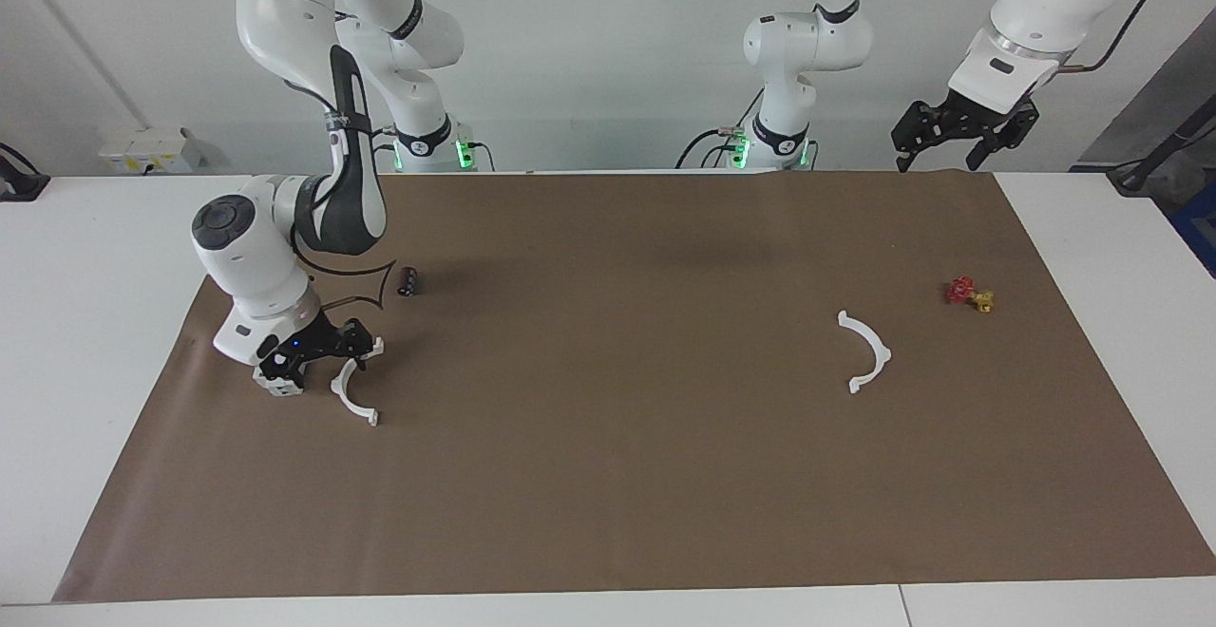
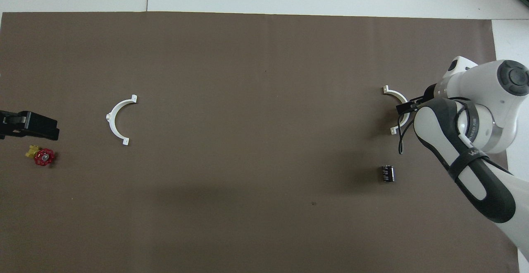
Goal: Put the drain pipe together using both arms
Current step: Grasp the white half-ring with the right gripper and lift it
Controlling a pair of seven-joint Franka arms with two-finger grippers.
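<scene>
Drain pipe halves lie apart on the table: one (image 1: 352, 389) at nine o'clock beneath the wide-open right end effector (image 1: 318, 353), the other (image 1: 866, 351) at three o'clock. Left end effector (image 1: 955, 144) waits wide open.

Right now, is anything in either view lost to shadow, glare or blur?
Facing view: even light, no glare; only soft shadows on the brown mat beside the black cylinder and under the right pincer. Overhead view: a broad faint shadow near the robots; the right arm hides the grey-white block.
</scene>
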